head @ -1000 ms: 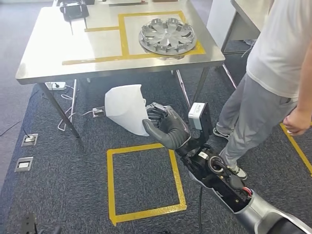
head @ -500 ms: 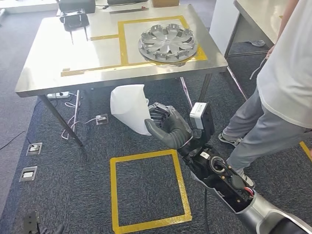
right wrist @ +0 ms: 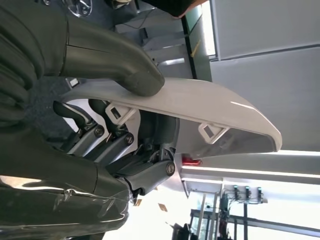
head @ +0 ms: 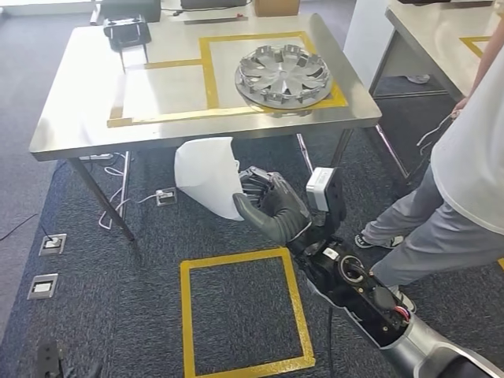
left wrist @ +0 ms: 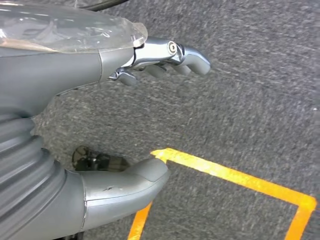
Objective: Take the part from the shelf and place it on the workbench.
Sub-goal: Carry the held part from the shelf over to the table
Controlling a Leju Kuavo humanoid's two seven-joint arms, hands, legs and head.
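My right hand (head: 270, 206) grips a white curved plastic part (head: 206, 175) by its edge, holding it low in front of the steel workbench (head: 77, 118), below the table top. In the right wrist view the thumb (right wrist: 113, 55) presses on the outer face of the part (right wrist: 211, 107) and the fingers (right wrist: 98, 140) curl behind it. My left hand (left wrist: 124, 120) hangs over the carpet, holding nothing, with fingers (left wrist: 170, 55) and thumb apart.
A silver wheel cover (head: 284, 73) lies inside the yellow tape frame on the workbench. A black device (head: 126, 30) stands at its far left. A person (head: 457, 189) stands close on my right. A yellow tape square (head: 243, 311) marks the carpet below my arm. Cables and floor sockets (head: 52, 244) lie under the table.
The camera has shifted, so the workbench sits a little lower and further right in the picture. The person has moved toward the right edge. My right hand still holds the white part.
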